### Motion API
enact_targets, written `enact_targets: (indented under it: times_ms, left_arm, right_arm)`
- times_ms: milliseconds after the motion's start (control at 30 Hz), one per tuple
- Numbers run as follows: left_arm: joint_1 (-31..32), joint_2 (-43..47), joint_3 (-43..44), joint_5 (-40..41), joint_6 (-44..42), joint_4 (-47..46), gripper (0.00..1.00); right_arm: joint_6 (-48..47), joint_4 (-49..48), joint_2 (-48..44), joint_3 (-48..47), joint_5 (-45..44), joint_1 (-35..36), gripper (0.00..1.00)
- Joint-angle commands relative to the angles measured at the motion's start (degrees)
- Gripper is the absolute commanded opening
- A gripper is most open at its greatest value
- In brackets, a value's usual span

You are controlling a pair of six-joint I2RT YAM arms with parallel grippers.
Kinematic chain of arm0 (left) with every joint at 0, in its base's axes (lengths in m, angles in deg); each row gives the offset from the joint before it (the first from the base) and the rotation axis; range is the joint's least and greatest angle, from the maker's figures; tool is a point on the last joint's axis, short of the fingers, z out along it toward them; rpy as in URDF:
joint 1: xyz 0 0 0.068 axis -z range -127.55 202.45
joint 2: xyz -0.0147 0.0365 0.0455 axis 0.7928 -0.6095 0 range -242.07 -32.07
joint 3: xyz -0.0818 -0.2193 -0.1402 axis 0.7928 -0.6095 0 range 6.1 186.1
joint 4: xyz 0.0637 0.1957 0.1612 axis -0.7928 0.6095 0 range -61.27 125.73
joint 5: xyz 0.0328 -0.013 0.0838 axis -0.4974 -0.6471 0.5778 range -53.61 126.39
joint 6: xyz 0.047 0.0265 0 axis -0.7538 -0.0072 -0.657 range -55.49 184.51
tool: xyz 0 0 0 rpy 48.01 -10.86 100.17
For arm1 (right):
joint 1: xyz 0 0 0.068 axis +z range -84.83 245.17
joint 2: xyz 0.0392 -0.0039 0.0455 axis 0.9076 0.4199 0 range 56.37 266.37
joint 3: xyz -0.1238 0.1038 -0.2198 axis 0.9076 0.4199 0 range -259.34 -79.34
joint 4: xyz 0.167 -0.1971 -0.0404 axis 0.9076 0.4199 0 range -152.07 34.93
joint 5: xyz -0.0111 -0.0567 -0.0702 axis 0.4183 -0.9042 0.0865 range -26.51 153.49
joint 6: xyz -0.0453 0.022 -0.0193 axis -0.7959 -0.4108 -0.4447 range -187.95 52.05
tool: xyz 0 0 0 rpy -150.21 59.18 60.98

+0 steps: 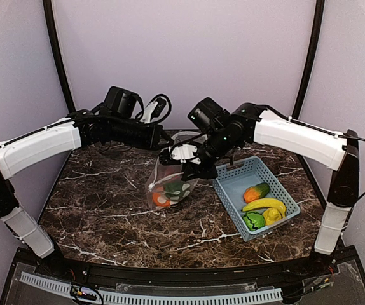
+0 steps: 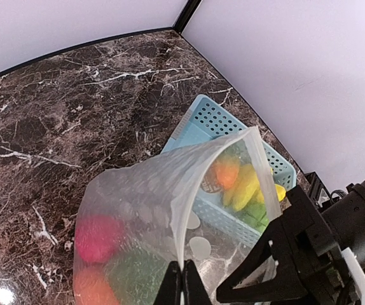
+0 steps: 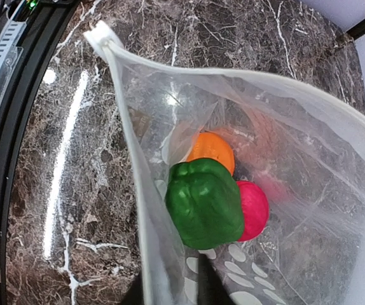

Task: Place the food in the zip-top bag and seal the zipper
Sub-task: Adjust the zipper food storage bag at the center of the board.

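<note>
Working over marble table (image 1: 106, 210): zip-top bag (image 1: 170, 181) held mouth-open just left of blue basket (image 1: 232, 187). Left gripper (image 2: 182, 287) pinched shut on the zipper (image 2: 179, 216); right gripper (image 3: 173, 295) closing on the opposite mouth edge. In bag: green pepper (image 3: 203, 203), orange ball (image 3: 211, 149), red ball (image 3: 254, 210). Banana (image 1: 266, 204) in basket.

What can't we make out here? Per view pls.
Top: the bag mouth, covered by the left gripper and right gripper.
Left wrist: food inside the bag is only colour blurs through the dotted film; part of the basket contents sits behind the bag.
Right wrist: the right gripper's fingertips are blurred at the bottom edge, so its hold on the bag rim is unclear.
</note>
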Motion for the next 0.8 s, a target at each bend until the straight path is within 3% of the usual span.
enact_targets:
  times_ms: [0,167,267,333,500,700,767]
  left_arm:
    - [0.1,0.5,0.1,0.2,-2.1,2.4,0.01]
    - [0.2,-1.6,3.6,4.1,-6.9,7.6,0.01]
    - [0.2,-4.2,13.8,5.8,-10.9,17.4,0.01]
    - [0.2,-2.8,16.6,8.6,-12.6,18.1,0.01]
    - [0.1,0.0,12.7,12.0,-14.8,13.6,0.01]
    - [0.2,-6.5,13.4,6.2,-12.7,17.4,0.01]
    - [0.2,-6.4,12.8,5.8,-12.7,16.7,0.01]
  right_arm:
    - [1.1,2.0,-0.1,-5.4,0.3,0.9,0.0]
    - [2.8,0.9,-3.1,-10.4,4.5,1.0,0.0]
    - [3.0,-0.2,-3.5,-9.0,4.3,1.1,0.0]
    - [2.9,-0.2,-2.8,-7.5,2.6,1.0,0.0]
    - [2.9,-0.9,-2.3,-5.0,0.8,1.1,0.04]
    - [2.8,-0.9,-2.6,-4.8,-0.6,1.0,0.11]
    - [2.3,-1.1,-2.9,-4.5,-1.3,1.0,0.2]
